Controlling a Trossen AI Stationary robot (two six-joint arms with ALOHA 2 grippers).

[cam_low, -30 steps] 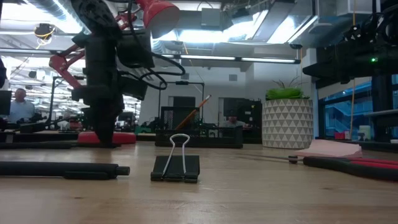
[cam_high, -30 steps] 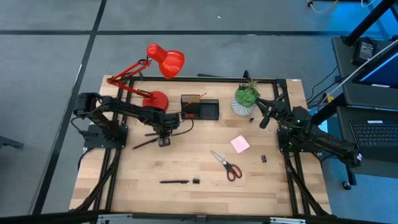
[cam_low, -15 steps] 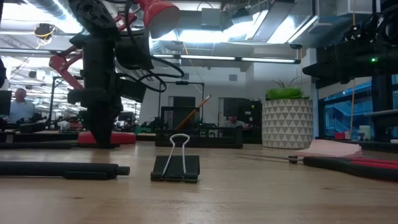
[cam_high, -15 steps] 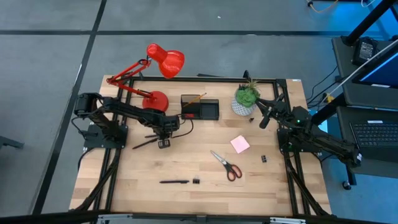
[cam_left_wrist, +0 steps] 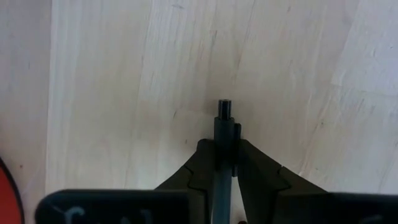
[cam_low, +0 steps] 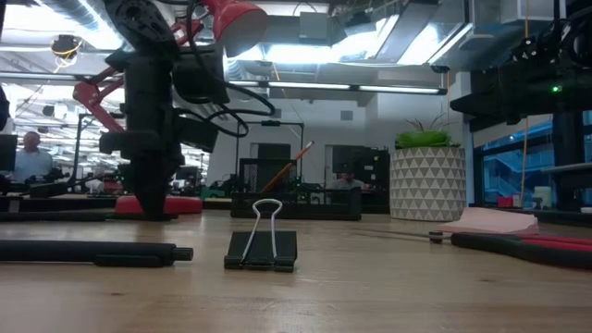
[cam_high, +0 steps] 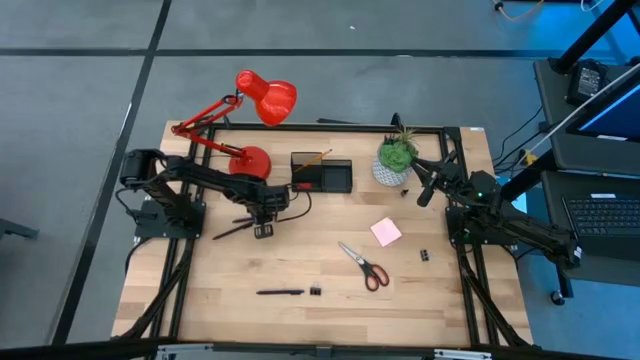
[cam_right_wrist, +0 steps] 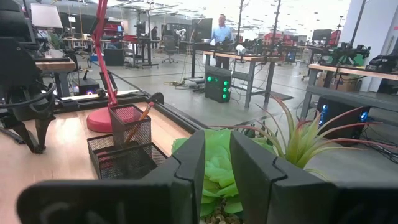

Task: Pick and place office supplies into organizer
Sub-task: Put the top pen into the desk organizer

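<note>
Wooden table [cam_high: 300, 265] is seen mid-picture, with the organizer [cam_high: 322, 173] at its upper middle. Since a second ago, the left gripper [cam_left_wrist: 222, 151] has been closed further, and a black pen [cam_left_wrist: 222, 134] is now pinched left of centre. The right gripper [cam_right_wrist: 216, 163], slightly open and empty, is parked by the plant [cam_high: 398, 155].

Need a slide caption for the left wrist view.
Left gripper closed on a black pen lying on the light wooden table.

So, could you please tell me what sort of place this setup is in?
Probably an open-plan robotics lab or workshop: workbenches with equipment stretch behind the table, exposed ceiling ducts run overhead, and a person stands at a bench.
</note>
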